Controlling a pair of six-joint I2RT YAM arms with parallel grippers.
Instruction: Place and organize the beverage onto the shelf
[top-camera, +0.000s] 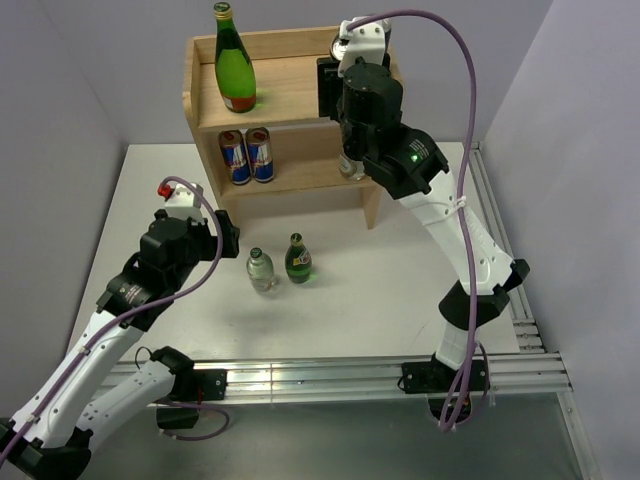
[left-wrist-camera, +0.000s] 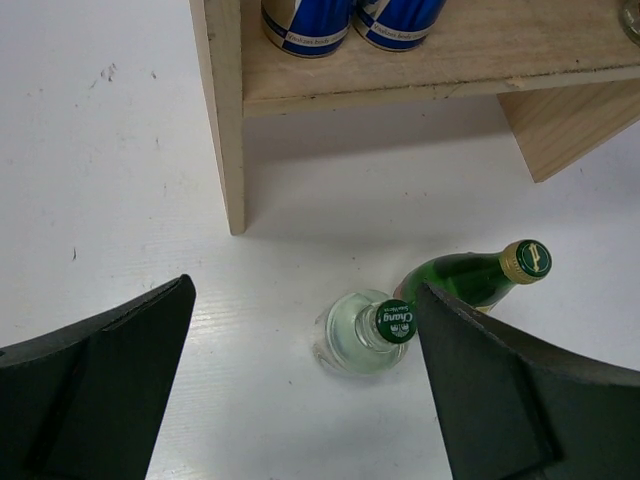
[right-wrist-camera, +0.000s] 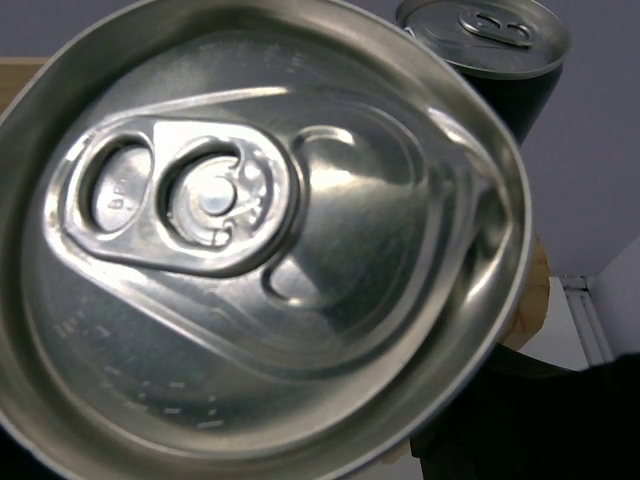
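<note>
The light wood shelf (top-camera: 290, 100) stands at the back of the table. A tall green bottle (top-camera: 234, 62) stands on its top board at the left, and two blue cans (top-camera: 247, 155) stand on its lower board. My right gripper (top-camera: 340, 62) is at the right end of the top board, shut on a silver-topped can (right-wrist-camera: 260, 240) that fills the right wrist view, with a second dark can (right-wrist-camera: 490, 50) just behind it. My left gripper (left-wrist-camera: 305, 300) is open above the table, over a clear bottle with a green cap (left-wrist-camera: 365, 335). A small green bottle (left-wrist-camera: 470, 278) stands beside the clear one.
A clear glass item (top-camera: 350, 165) stands on the lower board at the right, partly behind my right arm. The shelf's left leg (left-wrist-camera: 225, 120) is just beyond the left gripper. A metal rail (top-camera: 330, 375) runs along the near table edge.
</note>
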